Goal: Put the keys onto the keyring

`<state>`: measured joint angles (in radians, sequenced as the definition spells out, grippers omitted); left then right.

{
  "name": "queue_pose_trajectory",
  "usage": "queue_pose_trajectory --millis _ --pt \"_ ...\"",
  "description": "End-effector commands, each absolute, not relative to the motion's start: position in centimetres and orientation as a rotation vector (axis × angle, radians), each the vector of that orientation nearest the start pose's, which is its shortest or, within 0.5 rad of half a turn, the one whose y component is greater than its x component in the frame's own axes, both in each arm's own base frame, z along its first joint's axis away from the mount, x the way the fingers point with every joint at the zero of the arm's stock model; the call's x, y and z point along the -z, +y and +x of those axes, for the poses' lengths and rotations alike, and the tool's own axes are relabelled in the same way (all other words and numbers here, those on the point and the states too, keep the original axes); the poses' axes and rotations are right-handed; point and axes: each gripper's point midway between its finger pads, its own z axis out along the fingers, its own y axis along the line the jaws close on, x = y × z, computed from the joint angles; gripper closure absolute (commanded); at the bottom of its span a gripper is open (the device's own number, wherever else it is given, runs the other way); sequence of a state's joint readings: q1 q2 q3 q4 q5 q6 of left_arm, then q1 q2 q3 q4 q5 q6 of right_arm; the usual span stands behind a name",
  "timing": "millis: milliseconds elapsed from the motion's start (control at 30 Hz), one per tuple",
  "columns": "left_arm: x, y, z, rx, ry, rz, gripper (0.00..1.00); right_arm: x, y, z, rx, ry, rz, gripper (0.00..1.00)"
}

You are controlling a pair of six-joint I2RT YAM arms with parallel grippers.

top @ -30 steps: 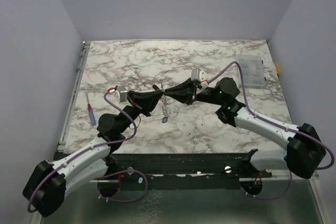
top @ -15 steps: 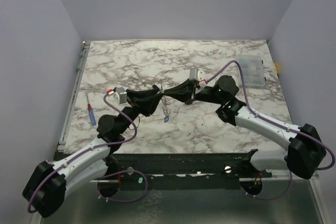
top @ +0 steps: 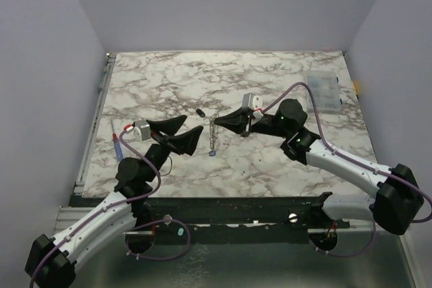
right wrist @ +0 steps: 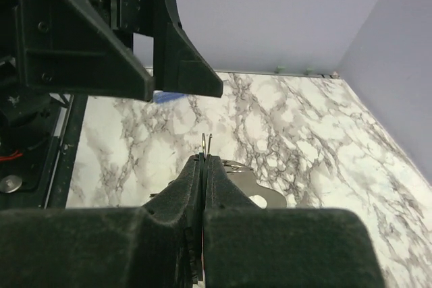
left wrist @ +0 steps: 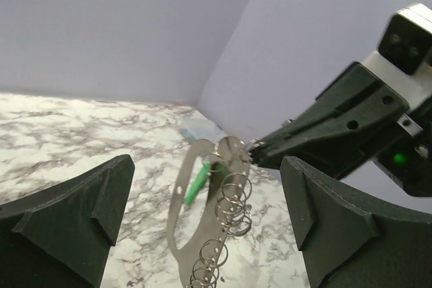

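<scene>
My right gripper (top: pixel 220 123) is shut on the top of the keyring (top: pixel 214 128) and holds it above the marble table. Its link chain (top: pixel 213 141) hangs down, with the blue key (top: pixel 212 154) at the bottom. In the left wrist view the keyring (left wrist: pixel 231 152) is a thin silvery piece with wire rings, and the green key (left wrist: pixel 198 182) hangs on it. My left gripper (top: pixel 178 132) is open, a short way left of the chain and touching nothing. In the right wrist view the shut gripper (right wrist: pixel 204 160) pinches two thin ring wires (right wrist: pixel 206 141).
A small black cylinder (top: pixel 200 112) lies just behind the grippers. A blue-and-red pen-like tool (top: pixel 118 146) lies near the table's left edge. A clear compartment box (top: pixel 322 91) stands at the back right. Purple walls close in three sides.
My left gripper has opened, let go of the keyring and pulled back to the left. The keyring now hangs from the right gripper alone, which has stayed shut.
</scene>
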<state>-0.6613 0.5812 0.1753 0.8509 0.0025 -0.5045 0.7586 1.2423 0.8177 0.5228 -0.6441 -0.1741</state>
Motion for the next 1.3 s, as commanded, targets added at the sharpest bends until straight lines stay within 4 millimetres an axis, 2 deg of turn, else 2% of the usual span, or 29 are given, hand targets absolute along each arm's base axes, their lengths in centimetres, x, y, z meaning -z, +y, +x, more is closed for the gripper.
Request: queue_pose_trajectory --millis 0,200,367,500,633,800,900,1000,1133,1233,1267 --pt "-28.0 -17.5 23.8 0.894 1.354 -0.043 0.01 -30.2 34.1 22.5 -0.846 1.026 -1.143 0.99" --pt "-28.5 -17.9 24.4 0.792 1.508 0.025 0.01 -30.1 32.7 21.7 -0.718 0.862 -1.172 0.99" --pt "-27.7 -18.8 25.6 0.637 1.751 0.158 0.01 -29.8 31.5 20.8 -0.595 0.694 -1.178 0.99" --pt "-26.8 -19.8 25.9 0.632 1.834 0.212 0.01 -29.1 31.1 20.6 -0.535 0.641 -1.194 0.99" --pt "-26.9 -20.6 25.8 0.682 1.835 0.224 0.01 -28.2 31.1 19.9 -0.493 0.581 -1.252 0.99" --pt "-28.1 -21.8 24.7 0.849 1.767 0.233 0.01 -27.0 31.2 19.2 -0.438 0.509 -1.299 0.99" --pt "-27.8 -21.9 24.7 0.860 1.774 0.229 0.01 -26.7 31.2 18.9 -0.443 0.501 -1.303 0.99" --pt "-28.5 -20.8 25.0 0.821 1.735 0.188 0.01 -26.7 31.0 19.0 -0.438 0.506 -1.289 0.99" --pt "-30.8 -19.6 23.9 0.851 1.564 0.162 0.01 -27.1 30.7 18.9 -0.434 0.501 -1.264 0.99" --pt "-30.1 -19.6 24.0 0.830 1.592 0.170 0.01 -27.2 30.7 18.7 -0.445 0.497 -1.256 0.99" --pt "-29.2 -18.8 25.1 0.764 1.641 0.111 0.01 -27.2 30.7 18.7 -0.447 0.499 -1.255 0.99"
